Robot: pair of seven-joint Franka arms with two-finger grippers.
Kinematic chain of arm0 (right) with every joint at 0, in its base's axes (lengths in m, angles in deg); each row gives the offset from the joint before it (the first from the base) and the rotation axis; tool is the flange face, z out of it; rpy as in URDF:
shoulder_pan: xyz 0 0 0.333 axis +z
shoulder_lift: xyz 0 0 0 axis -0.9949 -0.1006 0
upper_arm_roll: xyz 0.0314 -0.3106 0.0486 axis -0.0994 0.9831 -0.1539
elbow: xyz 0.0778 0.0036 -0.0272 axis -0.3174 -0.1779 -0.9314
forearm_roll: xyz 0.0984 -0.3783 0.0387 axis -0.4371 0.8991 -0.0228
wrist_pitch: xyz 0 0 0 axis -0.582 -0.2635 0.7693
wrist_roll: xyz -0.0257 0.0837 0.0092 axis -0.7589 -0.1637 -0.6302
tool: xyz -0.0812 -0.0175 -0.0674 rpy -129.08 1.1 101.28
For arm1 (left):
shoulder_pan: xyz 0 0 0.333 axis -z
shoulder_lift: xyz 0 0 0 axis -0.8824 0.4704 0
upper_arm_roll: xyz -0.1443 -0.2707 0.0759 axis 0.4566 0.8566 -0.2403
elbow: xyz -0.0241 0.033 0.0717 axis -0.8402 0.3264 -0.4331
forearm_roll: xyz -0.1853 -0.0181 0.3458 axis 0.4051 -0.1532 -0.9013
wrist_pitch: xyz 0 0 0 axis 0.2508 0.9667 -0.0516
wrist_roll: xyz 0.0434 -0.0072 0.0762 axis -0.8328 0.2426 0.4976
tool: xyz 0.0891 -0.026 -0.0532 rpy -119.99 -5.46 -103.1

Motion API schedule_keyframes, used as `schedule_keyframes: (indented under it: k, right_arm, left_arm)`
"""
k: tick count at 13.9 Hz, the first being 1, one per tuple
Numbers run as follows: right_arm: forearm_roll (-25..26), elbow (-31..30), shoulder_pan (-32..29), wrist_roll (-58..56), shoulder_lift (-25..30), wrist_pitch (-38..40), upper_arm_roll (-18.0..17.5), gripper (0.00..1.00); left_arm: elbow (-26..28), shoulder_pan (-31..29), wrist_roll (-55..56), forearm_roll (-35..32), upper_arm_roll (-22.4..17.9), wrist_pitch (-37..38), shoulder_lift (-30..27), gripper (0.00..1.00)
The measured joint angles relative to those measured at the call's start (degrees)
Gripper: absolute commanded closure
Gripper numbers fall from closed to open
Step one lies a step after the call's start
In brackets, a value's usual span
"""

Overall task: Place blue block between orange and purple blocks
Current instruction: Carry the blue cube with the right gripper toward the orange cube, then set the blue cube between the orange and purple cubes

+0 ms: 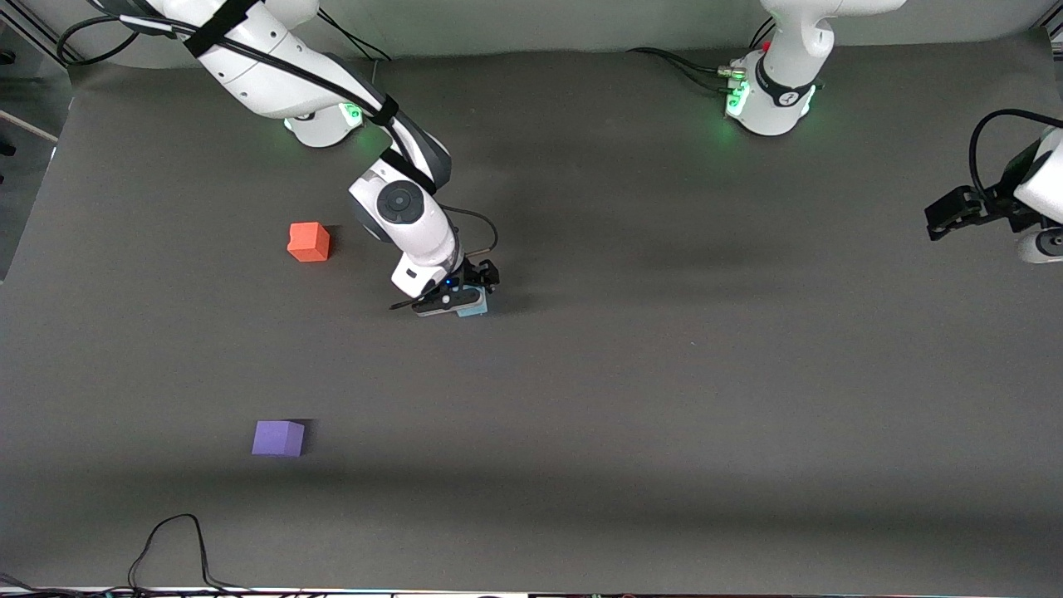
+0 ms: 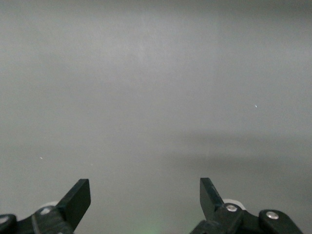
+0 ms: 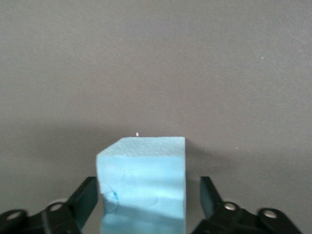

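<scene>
Blue block (image 3: 144, 185) mostly hidden under right gripper (image 1: 462, 301) in front view; jaws straddle it, one side gapped. Left gripper (image 2: 145, 200) spread wide, empty, over grey mat (image 1: 664, 374).

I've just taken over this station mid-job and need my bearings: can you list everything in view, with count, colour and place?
blue block: one, light sky-blue, on the table near its middle, between the right gripper's fingers, a gap showing on one side.
orange block: one, orange-red, on the table toward the right arm's end, farther from the front camera than the blue block.
purple block: one, violet, toward the right arm's end, nearer to the front camera than the other two.
table: one, dark grey mat.
cable: one, black, looped at the table edge nearest the front camera.
right gripper: one, black, down at the blue block, fingers open around it.
left gripper: one, black, open, empty, waiting at the left arm's end.
</scene>
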Motion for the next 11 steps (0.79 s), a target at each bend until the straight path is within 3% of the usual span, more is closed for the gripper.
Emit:
schedule_keyframes:
  k: [1, 4, 7, 8, 11]
  right_arm:
    - [0.15, -0.1, -0.05, 0.0, 0.01, -0.01, 0.04, 0.98]
    - [0.27, 0.0, -1.01, 0.0, 1.07, 0.51, 0.15, 0.98]
    - [0.48, 0.53, -5.94, -2.71, 7.41, 8.63, 0.61, 0.98]
    - [0.36, 0.52, -7.66, -5.74, 10.22, 11.47, 1.97, 0.97]
    - [-4.72, -1.31, -9.08, -17.99, 14.93, 11.94, 13.0, 0.93]
  left_arm:
    - [-1.18, 0.44, 0.0, -0.28, 0.01, -0.02, 0.16, 0.0]
    - [-4.75, 0.75, 0.0, -0.8, -0.29, -0.05, 0.26, 0.0]
    - [-5.87, 1.19, 0.0, -0.97, -1.74, -0.05, 0.41, 0.0]
    - [-5.87, 1.55, 0.0, -1.52, -1.84, -0.08, 0.59, 0.0]
    - [-5.87, 2.09, 0.07, -2.33, -1.89, -0.13, 1.05, 0.0]
